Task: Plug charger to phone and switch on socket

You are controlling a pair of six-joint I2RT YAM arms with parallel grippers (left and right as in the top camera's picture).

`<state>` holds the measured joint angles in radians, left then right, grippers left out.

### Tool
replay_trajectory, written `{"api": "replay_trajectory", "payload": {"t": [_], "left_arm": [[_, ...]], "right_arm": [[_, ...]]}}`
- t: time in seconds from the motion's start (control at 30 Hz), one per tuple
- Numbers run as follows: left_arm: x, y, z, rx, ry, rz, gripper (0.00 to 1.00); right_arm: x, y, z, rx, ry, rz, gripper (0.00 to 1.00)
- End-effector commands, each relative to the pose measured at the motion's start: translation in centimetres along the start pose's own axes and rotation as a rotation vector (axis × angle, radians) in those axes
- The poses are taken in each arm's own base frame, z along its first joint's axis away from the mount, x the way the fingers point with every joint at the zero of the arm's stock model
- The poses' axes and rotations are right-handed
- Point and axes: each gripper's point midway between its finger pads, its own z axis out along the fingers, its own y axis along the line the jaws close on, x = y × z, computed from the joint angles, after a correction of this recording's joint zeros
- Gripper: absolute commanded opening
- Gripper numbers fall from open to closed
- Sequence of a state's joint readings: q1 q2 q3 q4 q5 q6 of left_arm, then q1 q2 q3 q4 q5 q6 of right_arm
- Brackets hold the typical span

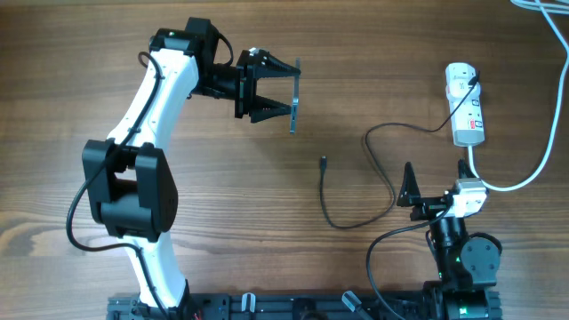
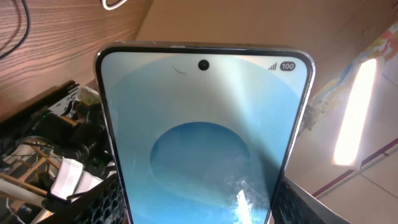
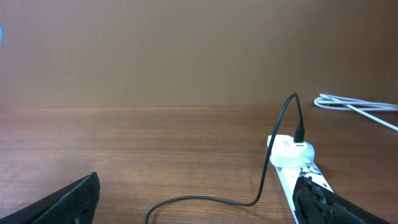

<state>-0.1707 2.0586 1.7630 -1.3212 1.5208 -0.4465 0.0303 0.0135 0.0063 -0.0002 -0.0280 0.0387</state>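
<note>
While left fingers [image 1: 274, 110] clamp the phone [image 1: 294, 96], the charger [image 1: 324, 163] lies on the table [image 1: 89, 53].

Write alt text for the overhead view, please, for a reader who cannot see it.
The left gripper holds the phone on edge over a wooden table. The charger, a thin black cable, runs from the socket at the picture's right, its free plug tip lying unplugged on the wood. The right gripper is open and empty near the cable.

White-shelled left arm [image 1: 156, 93], black joints, black left gripper [image 1: 283, 89]
</note>
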Motion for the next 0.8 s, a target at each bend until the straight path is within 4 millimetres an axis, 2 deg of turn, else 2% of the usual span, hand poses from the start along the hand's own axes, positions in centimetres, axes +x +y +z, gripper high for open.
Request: {"api": "replay_trajectory", "payload": {"t": [0.0,0.77], "left_arm": [[1.76,-2.29,-0.27,0.052,0.023,0.075,0.67],[1.99,-2.15,-0.27,0.051,0.023,0.038,0.68]], "right_arm": [[-0.22,0.06,-0.05,-0.001,-0.011,-0.012,1.0],[-0.22,0.06,-0.05,-0.001,-0.011,-0.012,1.0]]}}
